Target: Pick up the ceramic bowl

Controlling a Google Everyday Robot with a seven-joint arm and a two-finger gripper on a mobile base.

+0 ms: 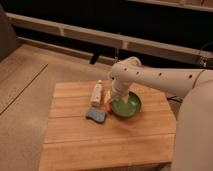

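The ceramic bowl (127, 106) is a glossy green round bowl with a darker rim. It sits on the wooden table (105, 142), right of the middle. My white arm reaches in from the right and bends down over the bowl. The gripper (116, 98) hangs at the bowl's left rim, largely hidden behind the arm's wrist.
A blue sponge (95, 115) lies left of the bowl. A small white bottle (97, 93) lies on its side behind the sponge. A small orange item (107, 106) sits between bottle and bowl. Bare wood spreads toward the table's front edge. A dark bench runs along the back.
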